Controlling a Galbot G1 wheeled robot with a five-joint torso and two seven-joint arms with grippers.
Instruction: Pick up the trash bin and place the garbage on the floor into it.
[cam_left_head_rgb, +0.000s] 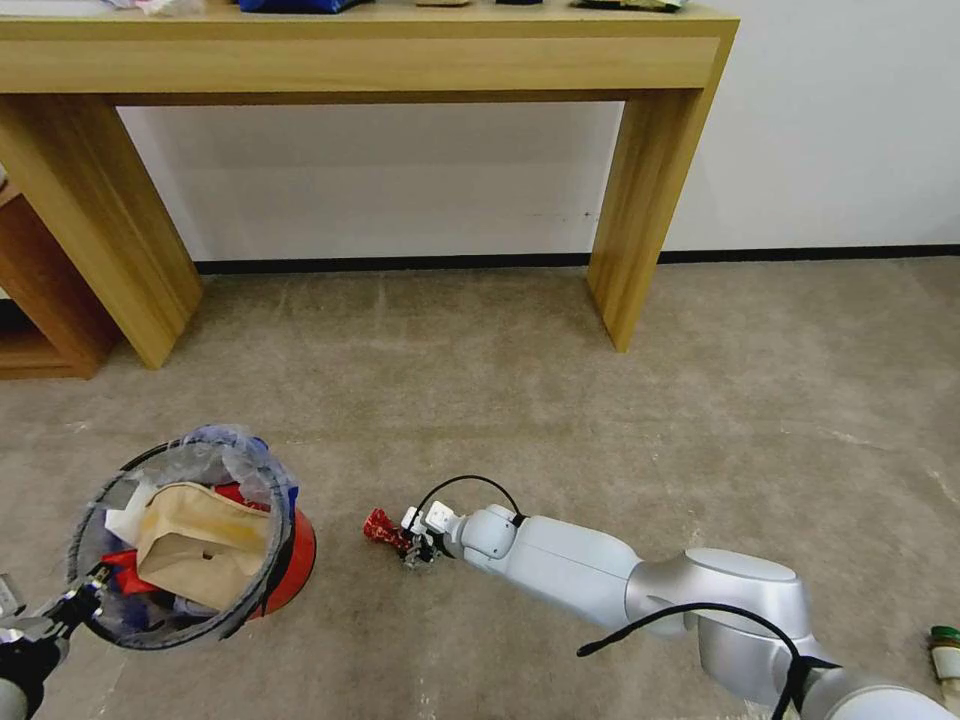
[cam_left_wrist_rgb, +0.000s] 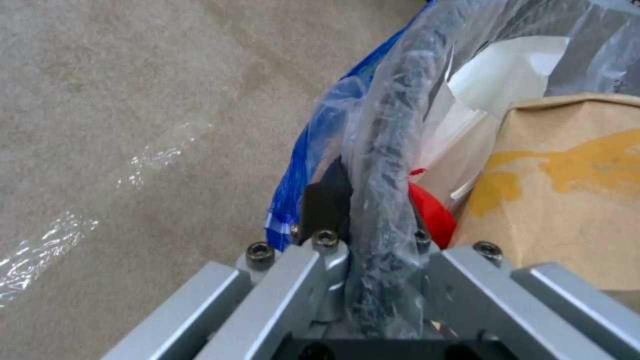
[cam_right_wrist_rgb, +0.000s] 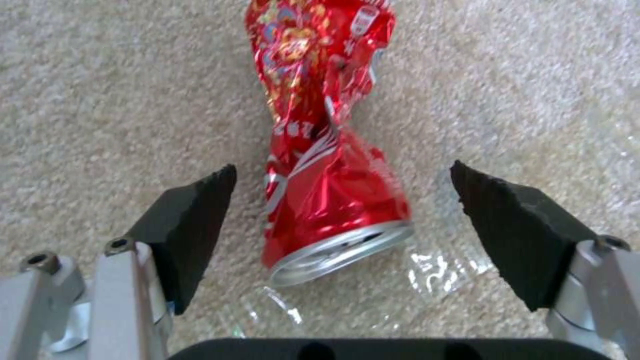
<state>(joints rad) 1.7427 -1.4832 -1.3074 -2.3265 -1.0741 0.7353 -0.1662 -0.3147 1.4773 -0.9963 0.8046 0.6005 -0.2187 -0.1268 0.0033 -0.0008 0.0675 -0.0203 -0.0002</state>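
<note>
Beige carpet (cam_left_head_rgb: 560, 400) under a wooden table (cam_left_head_rgb: 360, 60): right arm reaching for litter.
At lower centre the right gripper (cam_right_wrist_rgb: 343, 210) is hanging wide open around a crushed red can (cam_right_wrist_rgb: 327, 165), pads not touching it. Lower left, the left gripper (cam_left_wrist_rgb: 377, 235) is clamping the trash bin (cam_left_head_rgb: 185, 540) by its rim (already part-full). Closing off-centre on the twisted can, I judge, could squirt it sideways.

The crushed red can (cam_right_wrist_rgb: 327, 150) carries white print, too crumpled to read.
</note>
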